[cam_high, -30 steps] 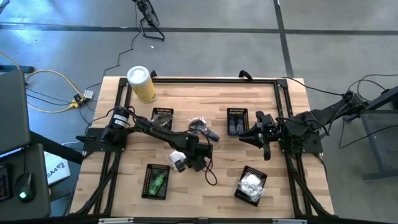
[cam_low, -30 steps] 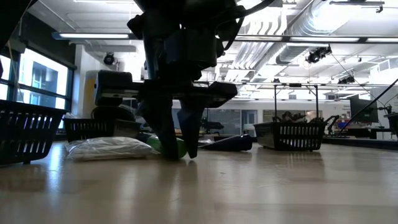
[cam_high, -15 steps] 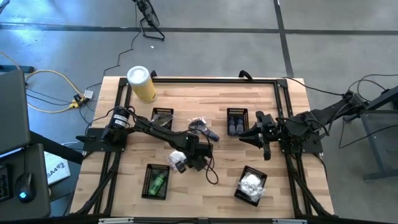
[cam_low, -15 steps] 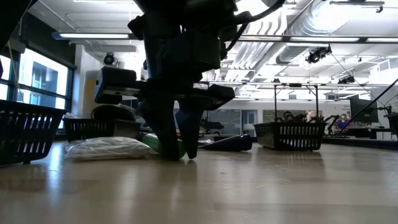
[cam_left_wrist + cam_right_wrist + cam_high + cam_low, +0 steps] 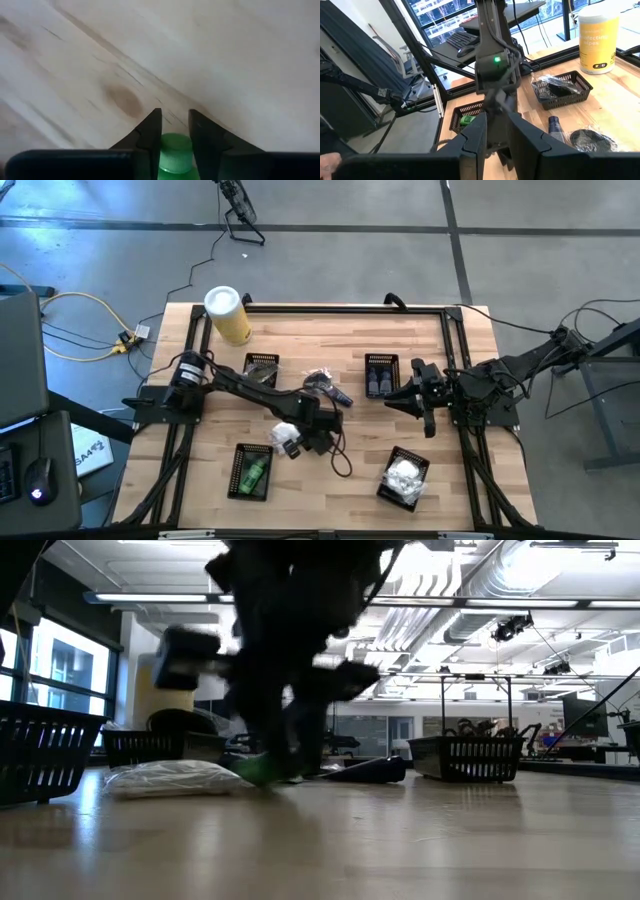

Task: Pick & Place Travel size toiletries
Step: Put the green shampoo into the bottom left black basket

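A small green bottle sits between the fingers of my left gripper, which is closing on it near the table's middle. In the low view the bottle is a blurred green shape under the dark gripper. A white packet lies beside the gripper. A dark blue tube and a silvery-clear packet lie on the wood farther back. My right gripper waits raised at the right, fingers a little apart, with nothing between them. My left gripper is closing on the green bottle at its ribbed cap end with its two fingers. The fingers slant down from above. Blur in the low view hides whether the bottle's lower end is off the wood.
Black mesh baskets stand about the table: one holding a green bottle, one holding white packets, and two at the back. A yellow canister stands at the far left corner. A black cable lies near my left gripper.
My left gripper has started upward and is still closing on the green bottle. In the low view the bottle has risen slightly with the fingers and shows blurred.
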